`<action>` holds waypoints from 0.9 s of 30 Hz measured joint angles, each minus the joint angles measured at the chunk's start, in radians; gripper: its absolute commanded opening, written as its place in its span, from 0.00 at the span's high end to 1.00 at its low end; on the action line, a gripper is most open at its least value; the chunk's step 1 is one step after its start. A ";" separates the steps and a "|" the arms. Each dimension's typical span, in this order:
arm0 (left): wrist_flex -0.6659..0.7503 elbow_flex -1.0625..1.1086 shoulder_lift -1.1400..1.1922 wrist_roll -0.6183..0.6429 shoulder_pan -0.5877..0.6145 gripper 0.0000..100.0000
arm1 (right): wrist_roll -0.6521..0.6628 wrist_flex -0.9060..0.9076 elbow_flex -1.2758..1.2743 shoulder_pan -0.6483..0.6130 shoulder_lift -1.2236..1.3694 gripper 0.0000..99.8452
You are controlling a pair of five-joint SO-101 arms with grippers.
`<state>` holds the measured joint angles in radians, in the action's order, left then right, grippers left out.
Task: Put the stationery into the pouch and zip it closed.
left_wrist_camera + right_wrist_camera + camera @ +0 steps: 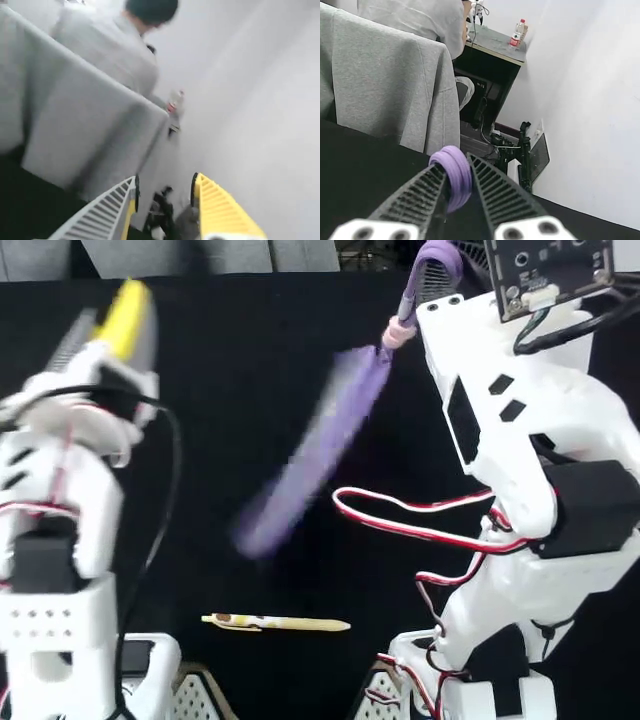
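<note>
Purple pouch [310, 455] dangling, loop [451, 164] pinched, pen [275, 622] apart

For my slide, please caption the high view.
Right gripper holds the purple pouch by its strap; pen lies on table.

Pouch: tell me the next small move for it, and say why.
Probably lower the right gripper until the pouch lies flat on the table. It hangs in the air from its purple loop, clamped in that gripper, while the pen lies on the table outside it and the left gripper is open, empty and raised.
</note>
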<state>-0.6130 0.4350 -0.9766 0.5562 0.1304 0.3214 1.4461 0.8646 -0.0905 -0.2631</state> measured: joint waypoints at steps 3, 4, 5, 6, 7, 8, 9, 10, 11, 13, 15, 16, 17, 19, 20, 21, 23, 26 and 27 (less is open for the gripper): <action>-0.095 -0.044 -0.003 0.002 0.075 0.81 | 0.000 0.015 0.000 0.000 0.000 0.99; -0.124 -0.043 -0.003 0.003 0.091 0.81 | 0.000 0.021 0.000 0.000 0.000 0.99; -0.146 -0.028 -0.002 -0.005 0.097 0.81 | 0.002 0.023 0.000 0.000 0.000 0.99; -0.166 -0.009 -0.002 -0.028 0.103 0.81 | 0.000 0.025 0.000 0.000 -0.003 0.99; -0.180 0.020 -0.002 -0.058 0.104 0.81 | 0.000 0.031 0.000 0.000 -0.014 0.99; -0.187 0.052 -0.002 -0.092 0.104 0.81 | 0.000 0.037 0.000 0.000 -0.023 0.99; -0.193 0.089 -0.002 -0.126 0.104 0.81 | 0.000 0.037 0.000 0.000 -0.037 0.99; -0.193 0.130 -0.002 -0.158 0.104 0.81 | 0.000 0.037 0.002 0.000 -0.048 0.99; -0.193 0.172 -0.002 -0.187 0.104 0.81 | 0.000 0.037 0.002 -0.002 -0.057 0.99; -0.195 0.249 0.000 -0.245 0.104 0.81 | 0.000 0.037 0.002 0.000 -0.063 0.99; -0.198 0.324 0.000 -0.302 0.104 0.81 | 0.000 0.037 0.002 0.000 -0.063 0.99; -0.198 0.359 0.000 -0.328 0.097 0.80 | 0.000 0.037 0.002 -0.009 -0.063 0.99; -0.198 0.394 0.000 -0.354 0.087 0.80 | 0.000 0.037 0.002 -0.025 -0.063 0.99; -0.198 0.470 0.000 -0.407 0.063 0.80 | 0.000 0.037 0.002 -0.058 -0.063 0.99; -0.198 0.503 0.000 -0.431 0.051 0.80 | 0.000 0.037 0.002 -0.075 -0.063 0.99; -0.199 0.528 0.000 -0.460 0.038 0.80 | 0.000 0.037 0.002 -0.091 -0.063 0.99; -0.199 0.582 -0.002 -0.512 0.023 0.80 | 0.000 0.009 0.002 -0.106 -0.063 0.99; -0.199 0.640 0.000 -0.557 0.020 0.80 | 0.000 -0.084 0.002 -0.115 -0.063 0.99; -0.199 0.647 0.000 -0.563 0.020 0.80 | 0.000 -0.124 0.002 -0.115 -0.063 0.99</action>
<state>-0.8124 1.0825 -0.9766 -0.0069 0.1504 0.3214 1.3218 0.8661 -0.2056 -0.3261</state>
